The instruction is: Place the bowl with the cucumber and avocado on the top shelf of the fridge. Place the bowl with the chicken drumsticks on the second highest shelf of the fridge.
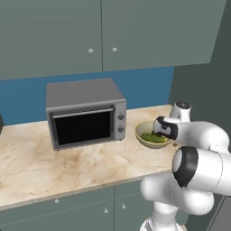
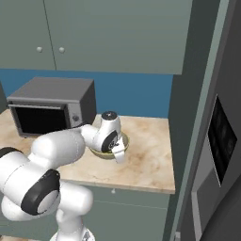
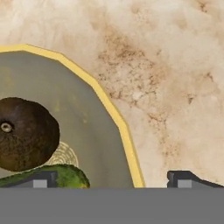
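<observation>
One bowl with the cucumber and avocado sits on the counter right of one toaster oven. Gripper hangs over its rim, jaws wide apart, holding nothing: one fingertip inside bowl, one outside. Inside: one avocado, one cucumber.

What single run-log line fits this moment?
tool: open, straddling rim | bowl with the cucumber and avocado: on counter, ungrasped | fridge: right

Bowl with the cucumber and avocado beside toaster oven.
</observation>
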